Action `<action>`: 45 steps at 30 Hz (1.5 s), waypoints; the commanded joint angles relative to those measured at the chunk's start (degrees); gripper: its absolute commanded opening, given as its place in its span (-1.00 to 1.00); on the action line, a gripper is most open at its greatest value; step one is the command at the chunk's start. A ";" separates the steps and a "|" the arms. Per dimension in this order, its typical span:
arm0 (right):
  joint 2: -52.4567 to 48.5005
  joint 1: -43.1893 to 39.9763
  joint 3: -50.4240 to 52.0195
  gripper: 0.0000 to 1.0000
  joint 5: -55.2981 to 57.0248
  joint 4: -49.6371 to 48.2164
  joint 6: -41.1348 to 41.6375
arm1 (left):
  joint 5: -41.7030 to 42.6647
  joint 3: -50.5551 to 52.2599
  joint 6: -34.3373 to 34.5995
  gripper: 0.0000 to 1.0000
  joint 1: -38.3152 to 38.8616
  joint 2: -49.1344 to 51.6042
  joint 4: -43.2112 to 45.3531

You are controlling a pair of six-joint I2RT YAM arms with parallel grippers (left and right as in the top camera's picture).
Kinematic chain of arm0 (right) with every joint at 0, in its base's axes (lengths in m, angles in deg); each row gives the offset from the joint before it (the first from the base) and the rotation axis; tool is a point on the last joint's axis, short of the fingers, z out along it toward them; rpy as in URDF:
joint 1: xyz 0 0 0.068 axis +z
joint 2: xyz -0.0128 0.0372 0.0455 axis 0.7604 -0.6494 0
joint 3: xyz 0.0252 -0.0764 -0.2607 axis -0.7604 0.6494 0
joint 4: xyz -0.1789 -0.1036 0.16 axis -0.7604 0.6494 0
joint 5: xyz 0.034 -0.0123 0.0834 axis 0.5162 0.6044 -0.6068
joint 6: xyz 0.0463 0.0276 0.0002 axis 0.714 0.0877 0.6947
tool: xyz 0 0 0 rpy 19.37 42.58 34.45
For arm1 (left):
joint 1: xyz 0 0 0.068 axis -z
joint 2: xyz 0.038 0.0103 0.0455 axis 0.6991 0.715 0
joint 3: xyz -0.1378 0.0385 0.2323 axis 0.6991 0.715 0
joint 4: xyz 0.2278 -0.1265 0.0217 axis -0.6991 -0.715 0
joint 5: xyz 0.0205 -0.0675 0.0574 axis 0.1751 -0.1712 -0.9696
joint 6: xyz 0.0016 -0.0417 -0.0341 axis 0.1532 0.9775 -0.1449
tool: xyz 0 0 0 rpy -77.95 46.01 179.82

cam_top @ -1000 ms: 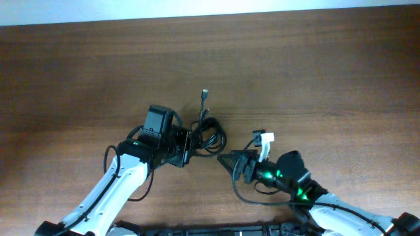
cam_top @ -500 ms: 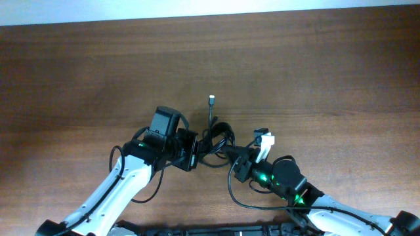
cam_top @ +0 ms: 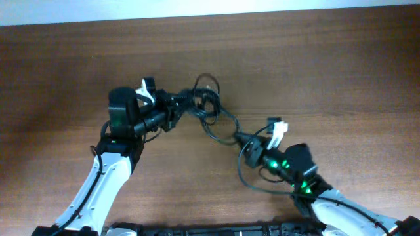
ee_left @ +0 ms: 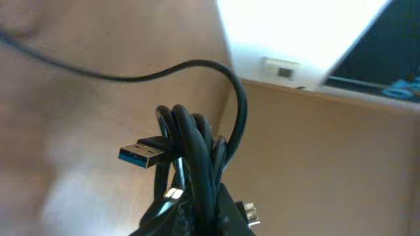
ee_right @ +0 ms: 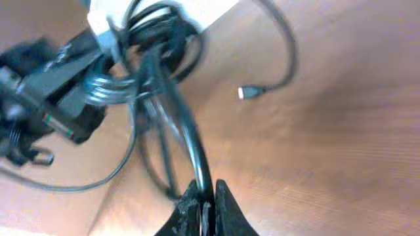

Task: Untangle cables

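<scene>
Separating step: left hand (cam_top: 174, 107) pinches the bundled cables (cam_top: 207, 103), right hand (cam_top: 242, 139) pinches one strand. Next, likely reopen the right hand.

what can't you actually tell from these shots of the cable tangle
- Overhead: the cables form a knot too small to trace which cord crosses which.
- Left wrist: the left gripper is cut by the bottom edge and covered by cords; how many it pinches is unclear.
- Right wrist: blur smears the loops above the right gripper; strands cannot be counted.
</scene>
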 commanded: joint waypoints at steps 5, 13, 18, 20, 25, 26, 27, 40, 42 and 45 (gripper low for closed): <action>0.11 -11.76 -18.58 -0.92 -19.45 34.10 -16.70 | -2.10 -1.20 -2.27 -1.00 -1.22 -1.38 20.94; 0.87 -11.67 -32.00 0.61 -33.40 50.27 -22.25 | -7.91 -1.20 1.49 -1.00 -1.22 -1.36 5.40; 0.28 -7.54 -31.98 0.97 -31.54 47.28 -8.87 | -8.00 -1.20 3.23 -1.00 -0.85 -1.36 1.07; 0.07 -2.80 -31.98 0.98 -20.59 47.06 -3.06 | -8.02 -1.20 5.18 -1.00 0.74 -1.36 1.09; -2.03 6.51 -31.98 0.23 0.63 45.46 18.16 | -7.82 -1.20 3.87 -1.00 4.87 -1.36 1.09; -2.56 7.15 -31.98 0.23 1.18 43.82 18.97 | -7.80 -1.20 2.12 -1.00 5.53 -1.36 1.09; -3.19 7.17 -31.98 0.23 1.05 41.79 18.97 | -7.80 -1.20 0.79 -1.00 6.21 -1.36 1.09; -4.68 7.17 -31.98 -0.92 -9.25 49.53 10.88 | -9.11 -1.20 0.85 -1.00 4.63 -1.36 14.69; -4.68 7.06 -31.98 -0.92 -8.59 56.89 9.73 | -8.57 -1.20 0.83 -1.00 4.66 -1.36 14.05; -4.66 7.06 -31.98 -0.92 -8.61 60.59 4.35 | -8.24 -1.20 0.83 -1.00 4.66 -1.36 14.01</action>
